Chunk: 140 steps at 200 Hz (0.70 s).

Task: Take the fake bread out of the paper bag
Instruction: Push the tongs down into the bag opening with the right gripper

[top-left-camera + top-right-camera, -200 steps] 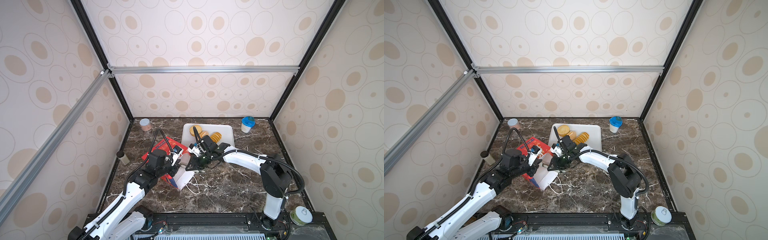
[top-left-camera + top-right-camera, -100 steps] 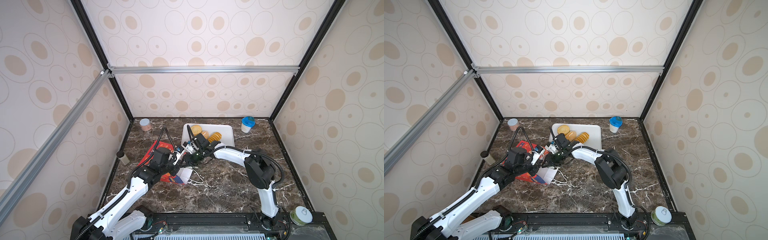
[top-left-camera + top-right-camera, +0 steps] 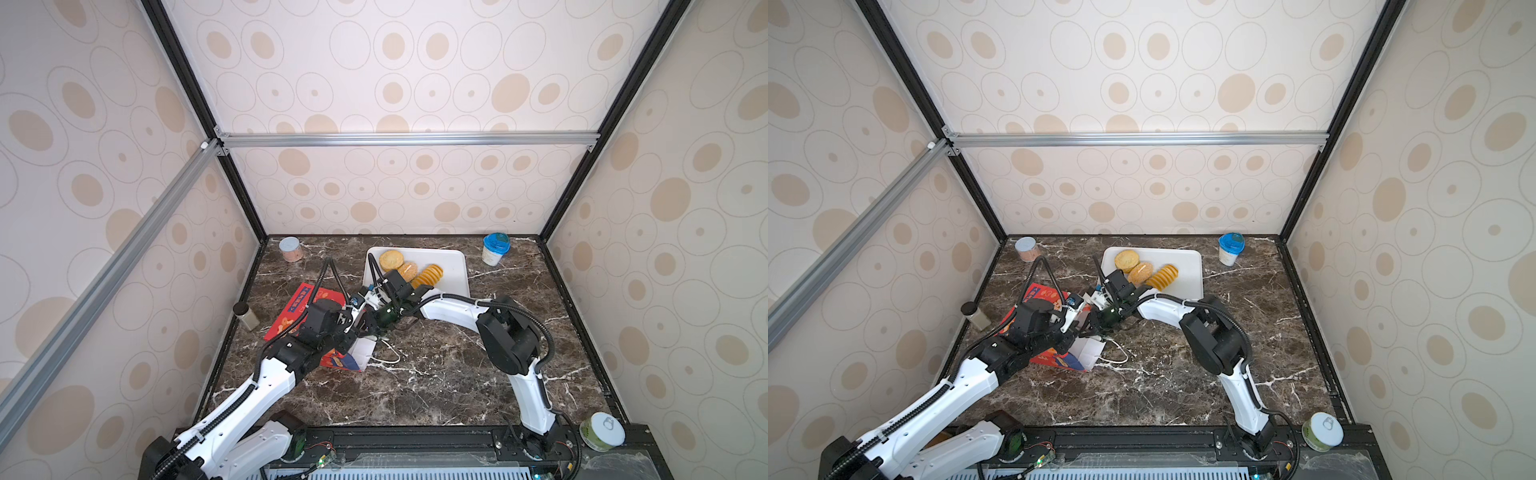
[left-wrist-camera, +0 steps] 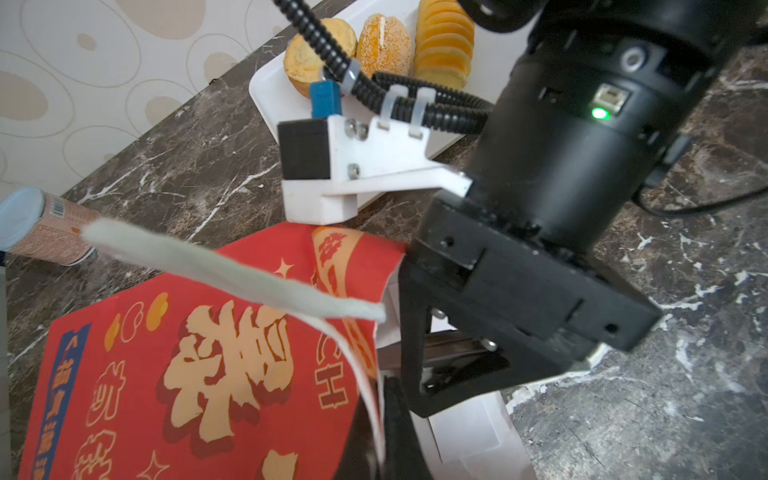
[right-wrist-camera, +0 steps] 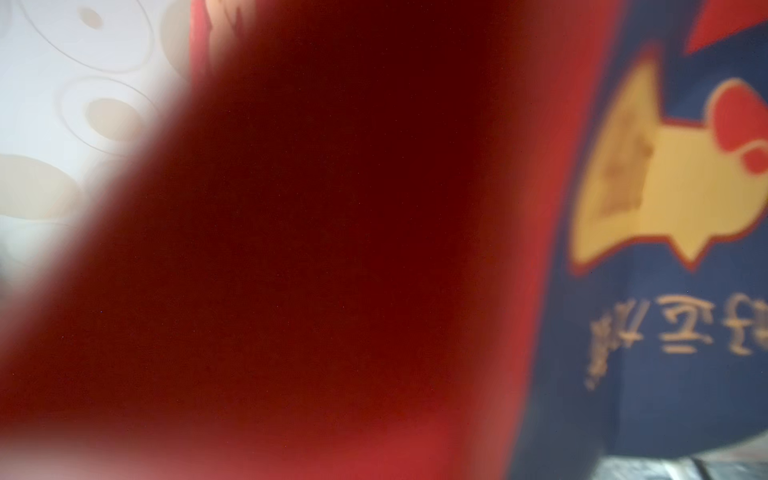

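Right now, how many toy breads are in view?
3, in a row on the white tray: round flat bun leftmost, seeded oval in the middle, ridged loaf rightmost. Others may hide inside the red paper bag.

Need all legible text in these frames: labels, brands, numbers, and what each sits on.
"H": cream print near the mouth of the red paper bag; the letter above it, perhaps "C", is partly covered.
Large cream Chinese characters on that bag: stylised, cropped, unreadable.
Blue label on the bag: Chinese characters too small, and blurred in the right wrist view.
Pink cylindrical can: barcode and print too small.
Blue-lidded white cup, green-sided round tin: nothing legible.
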Motion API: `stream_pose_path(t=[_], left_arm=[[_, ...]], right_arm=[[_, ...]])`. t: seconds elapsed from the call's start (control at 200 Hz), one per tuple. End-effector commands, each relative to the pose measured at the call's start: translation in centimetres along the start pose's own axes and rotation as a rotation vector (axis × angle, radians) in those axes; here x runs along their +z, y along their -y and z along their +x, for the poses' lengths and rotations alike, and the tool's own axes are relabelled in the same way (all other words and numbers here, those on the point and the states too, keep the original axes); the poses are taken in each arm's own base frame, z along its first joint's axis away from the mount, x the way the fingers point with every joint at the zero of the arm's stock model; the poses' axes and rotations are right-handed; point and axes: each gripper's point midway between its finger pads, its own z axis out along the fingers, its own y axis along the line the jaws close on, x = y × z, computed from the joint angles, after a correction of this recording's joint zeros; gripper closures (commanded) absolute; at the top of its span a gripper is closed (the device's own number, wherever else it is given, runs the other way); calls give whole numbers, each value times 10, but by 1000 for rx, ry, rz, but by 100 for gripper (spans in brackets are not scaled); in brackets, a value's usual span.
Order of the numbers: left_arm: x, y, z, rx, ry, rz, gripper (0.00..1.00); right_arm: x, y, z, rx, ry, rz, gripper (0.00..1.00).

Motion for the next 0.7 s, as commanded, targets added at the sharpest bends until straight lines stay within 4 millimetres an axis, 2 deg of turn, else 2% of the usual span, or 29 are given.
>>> stream_pose_path(t=[0.0,0.12,0.235,0.42,0.515,0.695], left_arm=[[-20,-3,-40,63,152,-12,100],[-23,-3,-40,133,123,-42,100],[-24,-2,-43,198,97,-69,100],[-32,-9,-54,246,126,-112,100],[-32,-9,-50,281,108,-125,100],[-31,-8,-49,313,99,-133,100]], right_arm=[[-7,-5,10,53,6,-39,83],[-24,0,19,73,41,-26,93],[-40,-5,35,65,47,-4,98],[-63,-8,68,56,42,39,100],[-74,-9,82,47,44,69,100],[-85,-8,90,17,54,111,100]])
